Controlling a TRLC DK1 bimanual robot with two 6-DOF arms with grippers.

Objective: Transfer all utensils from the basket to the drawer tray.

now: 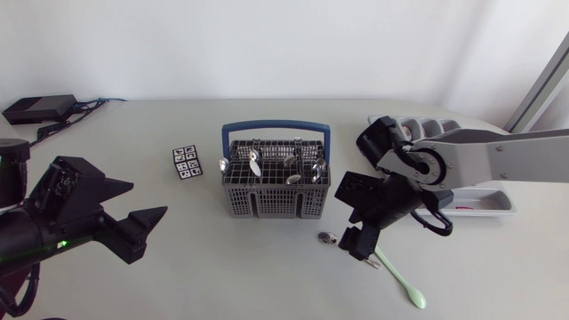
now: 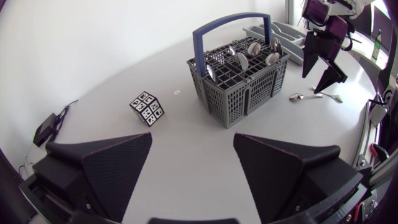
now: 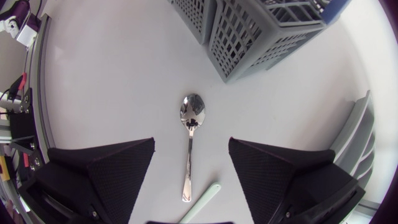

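Right gripper (image 3: 191, 144) fingers spread above metal spoon (image 3: 192, 116) lying on tabletop (image 1: 222, 262) near basket (image 1: 267, 203). Left gripper (image 2: 193, 137) fingers spread, well apart from basket.

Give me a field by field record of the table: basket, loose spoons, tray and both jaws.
basket: grey, blue handle, utensils standing inside
metal spoon: on table near basket
green spoon: on table beside metal spoon
drawer tray: partly hidden by right arm
right jaws: open, straddling metal spoon
left jaws: open, empty, apart from basket
cube: on table beside basket
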